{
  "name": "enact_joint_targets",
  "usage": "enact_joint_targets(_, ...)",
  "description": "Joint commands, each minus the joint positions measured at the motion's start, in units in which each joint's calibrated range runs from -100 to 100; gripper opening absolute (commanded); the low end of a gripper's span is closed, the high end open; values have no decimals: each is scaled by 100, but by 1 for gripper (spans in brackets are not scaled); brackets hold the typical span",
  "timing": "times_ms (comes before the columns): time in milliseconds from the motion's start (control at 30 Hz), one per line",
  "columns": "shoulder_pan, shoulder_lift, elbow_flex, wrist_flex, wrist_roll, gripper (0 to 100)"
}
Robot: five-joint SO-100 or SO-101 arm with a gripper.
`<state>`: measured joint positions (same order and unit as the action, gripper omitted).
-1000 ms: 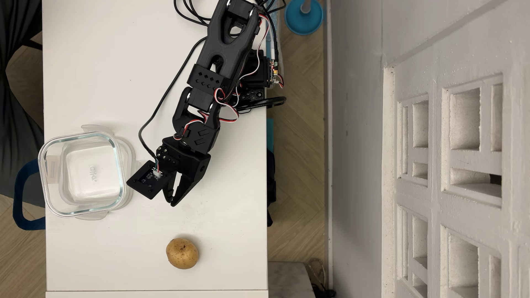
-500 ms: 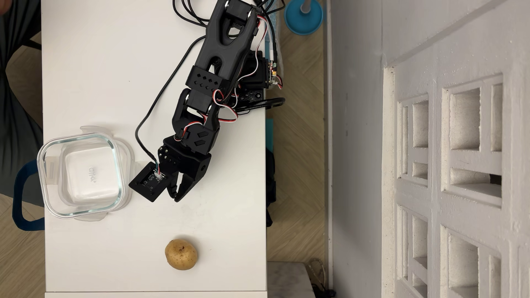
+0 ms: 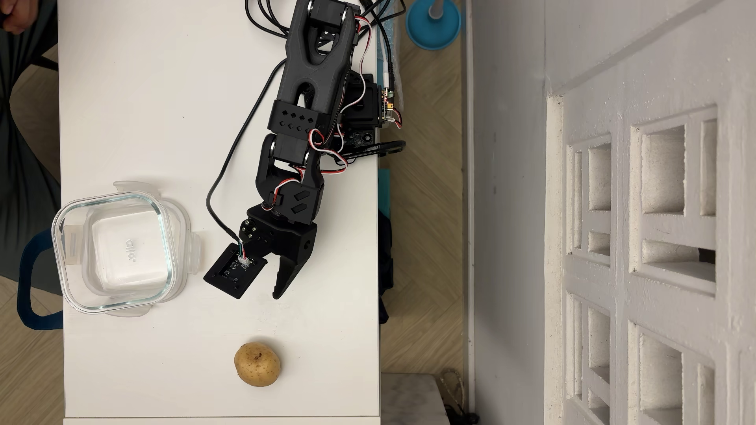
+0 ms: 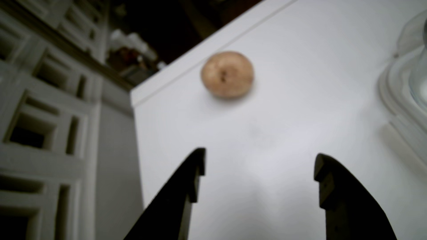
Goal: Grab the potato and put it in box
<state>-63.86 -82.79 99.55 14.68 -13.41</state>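
The tan potato (image 3: pixel 257 364) with a dark spot lies alone on the white table, near its lower end in the overhead view. In the blurred wrist view the potato (image 4: pixel 227 74) sits ahead of the fingers and a little left, close to the table's corner. My black gripper (image 3: pixel 258 292) (image 4: pixel 260 155) is open and empty, hovering apart from the potato. The clear glass box (image 3: pixel 57 245) stands empty at the table's left edge in the overhead view. Only its edge shows at the right of the wrist view (image 4: pixel 419 78).
A translucent plastic lid (image 3: pixel 190 245) with clip tabs lies under the box. Black cables (image 3: pixel 229 163) run along the table from the arm's base. The table edge (image 3: pixel 378 286) is just right of the arm. A white panelled wall (image 3: pixel 654 245) lies beyond it.
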Motion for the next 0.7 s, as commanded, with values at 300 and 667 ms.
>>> enact_joint_targets(300, -107, 68, -1299, 75, 465, 26)
enact_joint_targets(667, -748, 3673, -3691, 75, 453, 27)
